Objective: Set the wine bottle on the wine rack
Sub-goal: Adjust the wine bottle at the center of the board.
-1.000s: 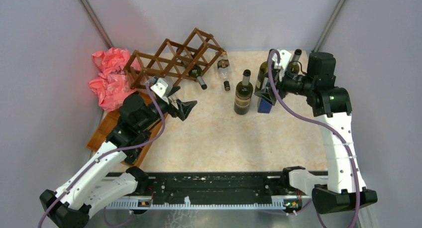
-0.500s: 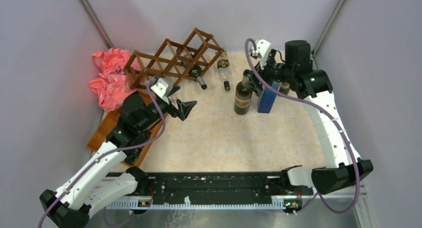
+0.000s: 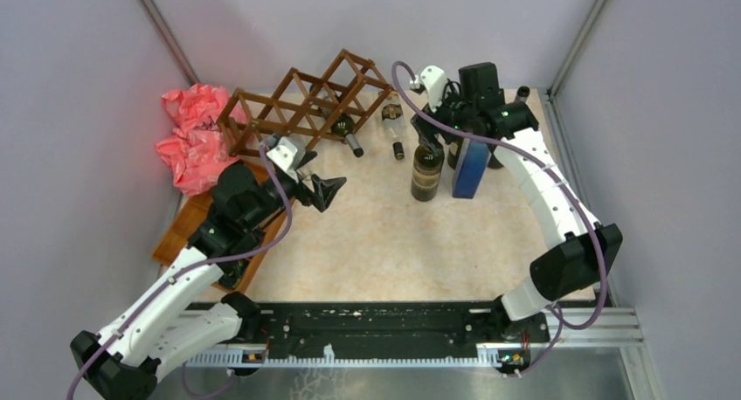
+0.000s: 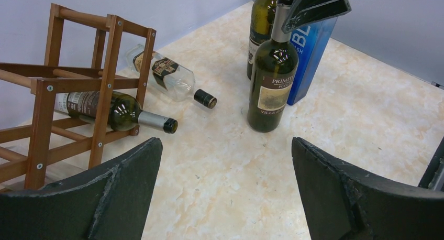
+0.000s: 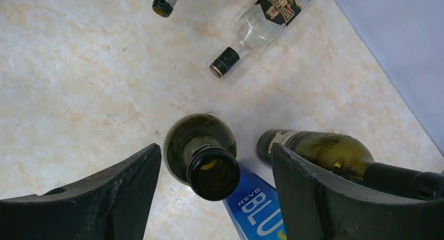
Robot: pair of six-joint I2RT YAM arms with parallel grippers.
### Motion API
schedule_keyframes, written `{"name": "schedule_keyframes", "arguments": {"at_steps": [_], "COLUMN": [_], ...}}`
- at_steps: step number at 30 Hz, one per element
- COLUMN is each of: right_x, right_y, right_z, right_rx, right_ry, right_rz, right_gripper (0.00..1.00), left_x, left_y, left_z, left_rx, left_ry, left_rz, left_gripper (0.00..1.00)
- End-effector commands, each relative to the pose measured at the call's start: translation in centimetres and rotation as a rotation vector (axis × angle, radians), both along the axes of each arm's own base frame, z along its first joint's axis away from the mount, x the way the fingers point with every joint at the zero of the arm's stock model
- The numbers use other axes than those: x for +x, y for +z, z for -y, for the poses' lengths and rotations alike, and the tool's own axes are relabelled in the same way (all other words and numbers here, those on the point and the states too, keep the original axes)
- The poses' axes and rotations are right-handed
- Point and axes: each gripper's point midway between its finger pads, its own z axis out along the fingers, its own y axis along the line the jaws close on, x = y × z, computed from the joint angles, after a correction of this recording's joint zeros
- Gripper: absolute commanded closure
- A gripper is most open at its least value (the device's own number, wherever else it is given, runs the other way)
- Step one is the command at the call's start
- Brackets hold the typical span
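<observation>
The pale stone-look table [image 3: 376, 234] has the brown wooden wine rack [image 4: 110, 67] at its back left. The left gripper [image 4: 225, 145] is near the rack, wide open, holding nothing. The right gripper [image 5: 214, 161] hangs over the standing green wine bottle [image 4: 272, 77], its fingers open on both sides of the neck, not squeezing. A blue box [image 3: 469, 168] stands just beside that bottle.
</observation>
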Motion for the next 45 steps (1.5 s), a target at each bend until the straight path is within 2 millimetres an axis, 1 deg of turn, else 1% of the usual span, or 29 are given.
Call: {"name": "schedule_keyframes", "arguments": {"at_steps": [1, 6, 14, 16, 19, 21, 23, 27, 32, 36, 41, 45], "right_x": [1.3, 1.6, 0.4, 0.4, 0.0, -0.6, -1.5, -4.0, -6.6, -8.9, -10.6, -12.1], "right_y": [2.6, 1.6, 0.4, -0.1, -0.4, 0.0, 0.8, 2.3, 3.6, 3.7, 3.3, 3.0], "right_z": [-0.6, -1.1, -1.9, -1.9, -2.2, -2.4, -2.7, -3.4, -3.1, -2.9, -2.2, -2.1], "right_rx": [0.041, 0.051, 0.081, 0.080, 0.095, 0.115, 0.147, 0.226, 0.354, 0.444, 0.511, 0.543], "right_ry": [-0.027, -0.019, 0.016, 0.015, 0.028, 0.046, 0.067, 0.124, 0.171, 0.224, 0.239, 0.273], "right_rz": [0.064, 0.028, -0.039, -0.051, -0.070, -0.070, -0.061, -0.061, -0.078, -0.105, -0.108, -0.097], "right_gripper": [0.24, 0.26, 0.42, 0.51, 0.76, 0.91, 1.00, 1.00, 1.00, 1.00, 1.00, 1.00], "left_x": [0.4, 0.3, 0.2, 0.3, 0.3, 0.2, 0.3, 0.2, 0.1, -0.4, -1.1, -1.6], "left_y": [0.0, 0.1, 0.1, 0.1, 0.0, 0.0, 0.1, 0.0, -0.2, -0.3, -0.4, -0.7], "left_z": [-0.3, -0.3, -0.2, -0.3, -0.3, -0.2, -0.2, 0.0, 0.3, 0.9, 1.7, 2.3], "left_rx": [0.006, 0.005, 0.003, 0.004, 0.006, 0.007, 0.005, 0.006, 0.008, 0.003, -0.007, -0.012], "left_ry": [0.017, 0.017, 0.010, 0.011, 0.012, 0.008, 0.009, -0.003, -0.022, -0.067, -0.129, -0.174], "left_rz": [0.014, 0.017, 0.016, 0.017, 0.016, 0.017, 0.018, 0.014, 0.012, 0.015, 0.024, 0.025], "left_gripper": [0.01, 0.01, 0.01, 0.01, 0.01, 0.01, 0.01, 0.01, 0.01, 0.01, 0.01, 0.01]}}
